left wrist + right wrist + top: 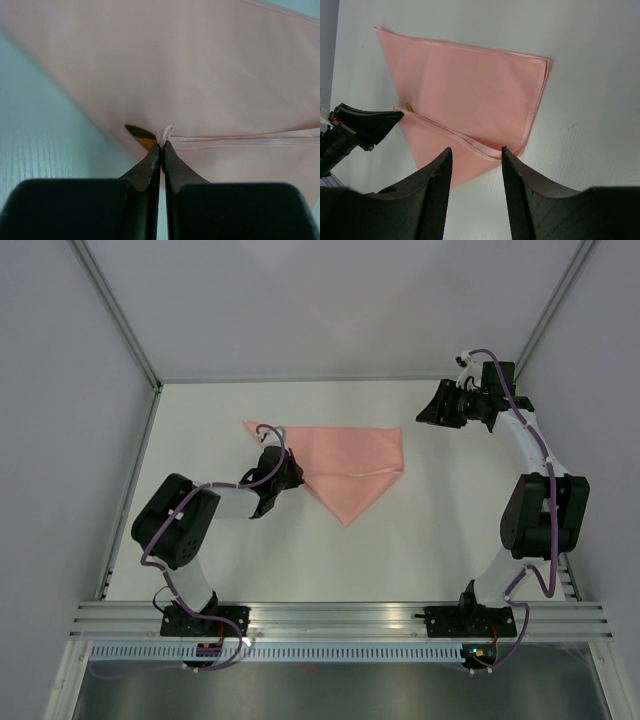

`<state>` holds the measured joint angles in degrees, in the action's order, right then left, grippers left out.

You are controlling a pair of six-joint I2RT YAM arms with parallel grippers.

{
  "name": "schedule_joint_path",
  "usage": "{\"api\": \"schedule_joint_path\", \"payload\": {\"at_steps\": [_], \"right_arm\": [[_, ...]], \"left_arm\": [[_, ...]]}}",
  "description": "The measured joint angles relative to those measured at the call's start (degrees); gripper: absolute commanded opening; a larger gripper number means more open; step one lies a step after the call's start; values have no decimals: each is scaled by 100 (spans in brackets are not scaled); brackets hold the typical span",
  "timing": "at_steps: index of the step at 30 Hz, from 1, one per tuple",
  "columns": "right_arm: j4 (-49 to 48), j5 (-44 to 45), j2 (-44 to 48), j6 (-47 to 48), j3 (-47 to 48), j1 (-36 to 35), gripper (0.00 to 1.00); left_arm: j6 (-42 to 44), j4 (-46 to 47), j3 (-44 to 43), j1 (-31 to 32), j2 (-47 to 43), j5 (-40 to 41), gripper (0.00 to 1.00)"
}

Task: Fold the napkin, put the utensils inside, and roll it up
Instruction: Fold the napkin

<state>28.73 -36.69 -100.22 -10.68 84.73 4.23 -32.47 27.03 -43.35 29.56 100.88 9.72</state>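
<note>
The pale pink napkin point(345, 465) lies folded on the table, with a flap folded over its lower part. My left gripper point(292, 475) is shut on the hemmed corner of that flap point(166, 132) at the napkin's left edge. The yellowish-gold tip of the utensil point(141, 137) pokes out from under the flap just left of the pinch; the rest of it is hidden under fabric. It also shows as a small yellow spot in the right wrist view point(409, 107). My right gripper point(476, 149) is open and empty, held high at the back right point(424, 417), away from the napkin point(470, 95).
White table point(450, 530) with a raised rim at the left edge and grey walls behind. The left arm's elbow point(175, 520) sits low at the front left, the right arm's elbow point(545, 510) at the right.
</note>
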Motion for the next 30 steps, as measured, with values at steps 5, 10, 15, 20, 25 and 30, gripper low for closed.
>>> {"api": "schedule_joint_path", "payload": {"at_steps": [5, 10, 15, 20, 25, 30], "right_arm": [[0, 0, 0, 0, 0, 0, 50], [0, 0, 0, 11, 0, 0, 50], [0, 0, 0, 15, 0, 0, 50], [0, -2, 0, 15, 0, 0, 50], [0, -46, 0, 13, 0, 0, 50], [0, -103, 0, 4, 0, -2, 50]], "left_arm": [[-33, -2, -22, -85, 0, -63, 44], [-55, -22, -31, -175, -13, -81, 57], [-57, -149, -31, -452, -282, -42, 61], [-162, -509, -197, -1141, -734, 216, 62], [-385, -994, -835, -2046, -658, 262, 62], [-422, -1224, -1698, -2732, 140, -175, 61]]}}
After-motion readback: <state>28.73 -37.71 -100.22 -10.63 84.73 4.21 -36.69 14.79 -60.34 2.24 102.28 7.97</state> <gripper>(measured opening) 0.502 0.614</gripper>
